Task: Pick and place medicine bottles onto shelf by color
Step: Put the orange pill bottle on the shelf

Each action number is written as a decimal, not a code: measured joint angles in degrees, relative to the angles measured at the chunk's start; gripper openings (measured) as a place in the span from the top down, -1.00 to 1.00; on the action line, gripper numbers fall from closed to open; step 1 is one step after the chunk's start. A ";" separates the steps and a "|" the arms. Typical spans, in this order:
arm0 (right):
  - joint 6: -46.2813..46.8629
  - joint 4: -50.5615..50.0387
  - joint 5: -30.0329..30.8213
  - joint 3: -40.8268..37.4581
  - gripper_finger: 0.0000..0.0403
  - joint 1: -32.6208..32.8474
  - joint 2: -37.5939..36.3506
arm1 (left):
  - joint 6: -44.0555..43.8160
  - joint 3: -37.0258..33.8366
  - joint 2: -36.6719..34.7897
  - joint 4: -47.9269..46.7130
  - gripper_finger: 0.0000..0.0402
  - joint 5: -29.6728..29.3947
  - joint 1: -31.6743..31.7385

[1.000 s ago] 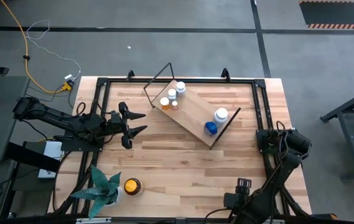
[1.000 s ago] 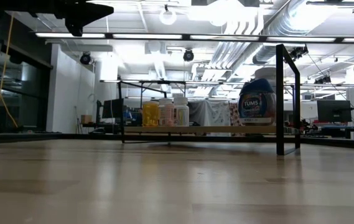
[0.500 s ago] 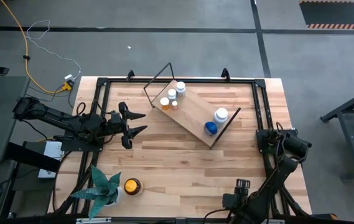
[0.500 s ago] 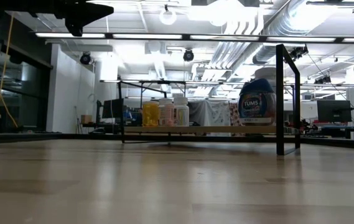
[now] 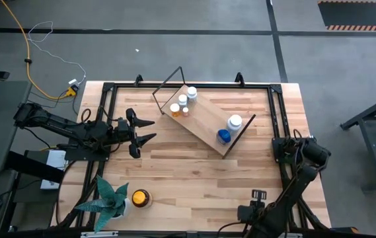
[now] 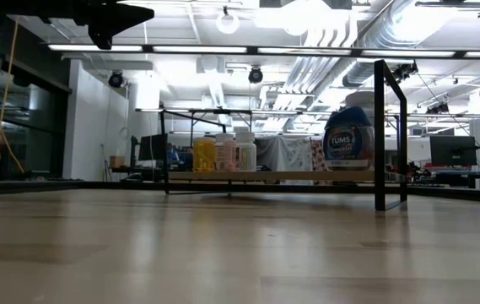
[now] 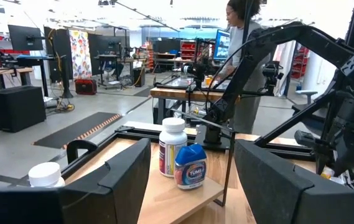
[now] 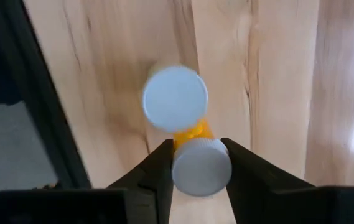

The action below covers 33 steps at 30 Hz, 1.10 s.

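The shelf [image 5: 204, 120] stands slantwise at the table's far middle, resting on its dark wire end frames. On its left end stand an orange bottle [image 5: 174, 108] and white bottles [image 5: 191, 93]; on its right end a white bottle [image 5: 234, 121] and a blue bottle [image 5: 223, 136]. The amber bottle with the yellow cap [image 5: 139, 198] stands near the table's near left edge. My left gripper [image 5: 145, 130] hovers open left of the shelf. My right gripper [image 8: 200, 169] is at the near right, shut on a white-capped orange bottle [image 8: 192, 132]. A second white-capped bottle [image 8: 175, 98] stands right beside it. My right gripper pinches the orange bottle between its two fingers [image 8: 159, 169] at the white cap [image 8: 201, 167]. The fingers come from above, pointing down, and the bottle stays upright. Whether its base is on the table, I cannot tell.
A green leafy plant [image 5: 108, 200] stands beside the amber bottle at the near left. Dark frame rails [image 5: 106, 106] run along the table's left, far and right edges. A person [image 7: 244, 43] stands in the room beyond the table. Bare wood lies in the table's middle.
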 joint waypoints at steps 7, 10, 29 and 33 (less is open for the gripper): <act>0.36 -9.07 -1.65 2.27 0.46 -0.57 -5.54 | 0.00 0.00 0.00 0.00 -0.10 0.00 0.00; -0.78 -12.04 1.63 4.99 0.46 -2.54 -7.17 | 0.00 0.00 0.00 0.00 -0.10 -0.02 -0.02; -42.44 0.66 21.62 20.82 0.46 -42.36 -7.44 | 0.00 0.00 0.00 0.00 -0.10 -0.02 -0.01; -37.74 -2.40 16.02 20.94 0.46 -52.21 -7.44 | 0.00 0.00 0.00 -0.10 -0.10 -0.02 0.00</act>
